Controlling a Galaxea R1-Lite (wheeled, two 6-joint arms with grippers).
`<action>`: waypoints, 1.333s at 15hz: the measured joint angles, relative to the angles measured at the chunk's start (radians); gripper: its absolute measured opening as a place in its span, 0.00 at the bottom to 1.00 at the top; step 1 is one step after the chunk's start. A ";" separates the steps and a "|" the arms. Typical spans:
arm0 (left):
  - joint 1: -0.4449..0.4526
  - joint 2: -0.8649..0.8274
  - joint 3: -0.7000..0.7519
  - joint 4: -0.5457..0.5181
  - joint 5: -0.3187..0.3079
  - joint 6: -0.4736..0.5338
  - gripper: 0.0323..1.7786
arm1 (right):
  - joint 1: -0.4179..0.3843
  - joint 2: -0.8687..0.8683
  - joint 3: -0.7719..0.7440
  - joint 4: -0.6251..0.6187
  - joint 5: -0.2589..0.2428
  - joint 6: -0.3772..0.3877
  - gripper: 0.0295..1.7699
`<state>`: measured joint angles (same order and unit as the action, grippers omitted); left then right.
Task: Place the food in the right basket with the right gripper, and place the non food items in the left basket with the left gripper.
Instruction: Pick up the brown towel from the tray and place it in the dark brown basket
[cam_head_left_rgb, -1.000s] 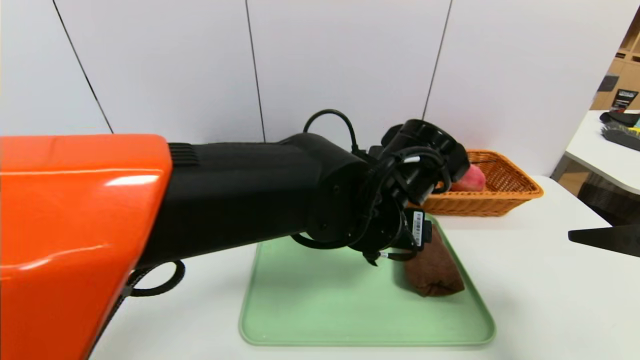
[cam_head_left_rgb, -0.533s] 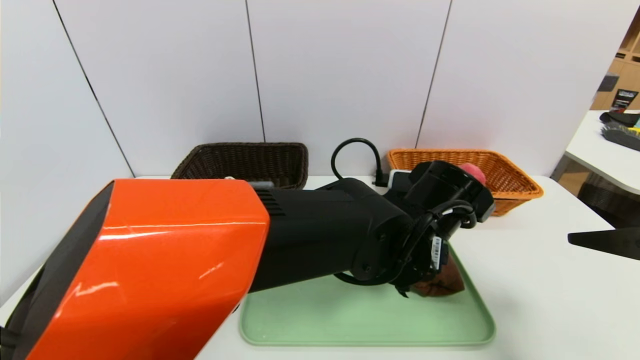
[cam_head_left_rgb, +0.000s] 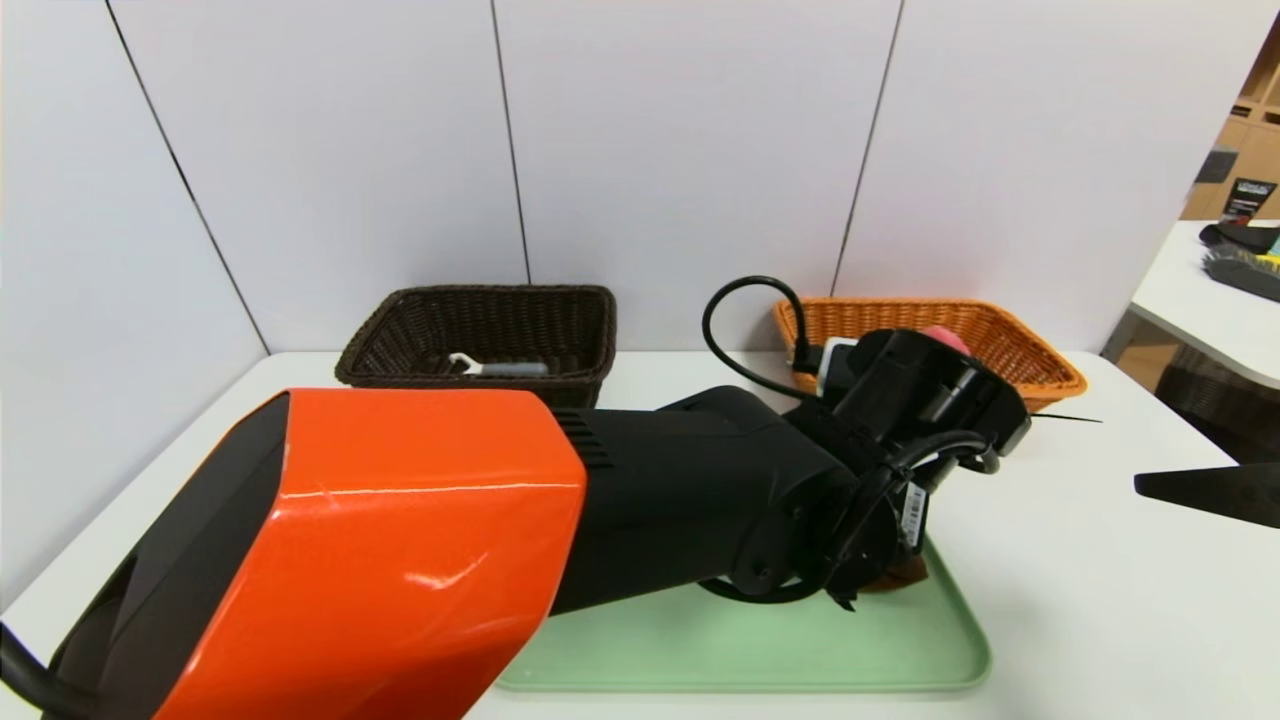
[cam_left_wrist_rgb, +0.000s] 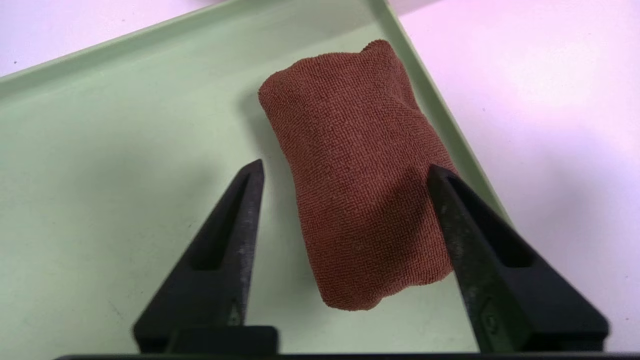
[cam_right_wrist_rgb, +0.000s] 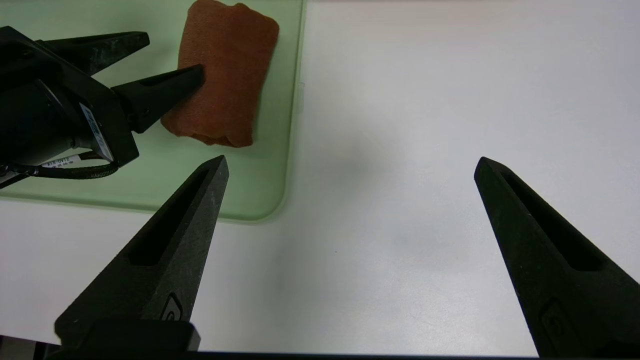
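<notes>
The left gripper (cam_left_wrist_rgb: 345, 172) hangs low over the green tray (cam_left_wrist_rgb: 100, 150), its two black fingers (cam_left_wrist_rgb: 240, 210) set on either side of a rolled brown cloth (cam_left_wrist_rgb: 355, 170). The jaws are parted about as wide as the roll: one finger looks to press against the cloth's side nearest the tray's right rim, while a strip of bare tray shows between the other finger and the cloth, so nothing is clamped. The cloth lies flat on the tray, close along that right rim and near the tray's back corner on that side. In the head view the left arm's orange and black body covers most of the tray, and only a sliver of the cloth (cam_head_left_rgb: 900, 575) shows under the wrist. At the back of the white table (cam_head_left_rgb: 1100, 600) stand two baskets well apart: the dark brown basket (cam_head_left_rgb: 400, 340) on the left, with a small grey and white item (cam_head_left_rgb: 495, 367) lying in it, and the orange basket (cam_head_left_rgb: 1040, 365) on the right, with a pink thing (cam_head_left_rgb: 945, 338) partly hidden behind the arm. The right gripper (cam_right_wrist_rgb: 350, 167) is off to the right of the tray, held above bare table with its jaws spread wide and holding nothing.
</notes>
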<state>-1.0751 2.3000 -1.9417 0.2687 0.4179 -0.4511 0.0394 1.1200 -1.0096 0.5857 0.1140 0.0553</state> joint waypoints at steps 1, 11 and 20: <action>-0.001 0.000 0.000 -0.002 0.000 0.001 0.51 | 0.000 0.000 0.000 0.000 0.000 0.000 0.96; -0.001 0.007 0.000 -0.017 -0.002 0.105 0.01 | 0.000 0.000 -0.005 0.000 0.000 0.000 0.96; -0.005 -0.014 0.000 -0.086 -0.007 0.111 0.60 | 0.000 -0.006 -0.001 0.000 0.000 -0.001 0.96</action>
<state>-1.0804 2.2860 -1.9417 0.1823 0.4106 -0.3396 0.0394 1.1136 -1.0111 0.5857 0.1138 0.0547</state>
